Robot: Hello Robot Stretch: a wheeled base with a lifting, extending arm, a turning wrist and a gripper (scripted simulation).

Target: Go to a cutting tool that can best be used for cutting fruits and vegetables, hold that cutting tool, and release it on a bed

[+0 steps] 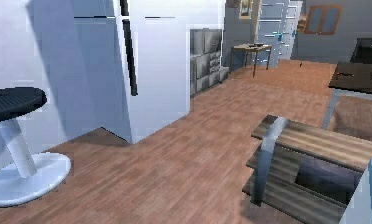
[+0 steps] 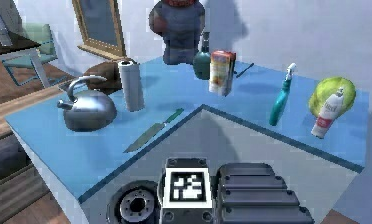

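Arm side view: knife (image 2: 152, 131) on counter (image 2: 54, 150) | forward view: fridge (image 1: 159, 70), stool (image 1: 14, 104)

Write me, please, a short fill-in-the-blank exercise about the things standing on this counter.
1. The knife has a ___ handle.
2. The paper towel roll stands upright beside the metal ___.
3. Both rest on a counter whose top is ___.

Missing words: green; kettle; blue.
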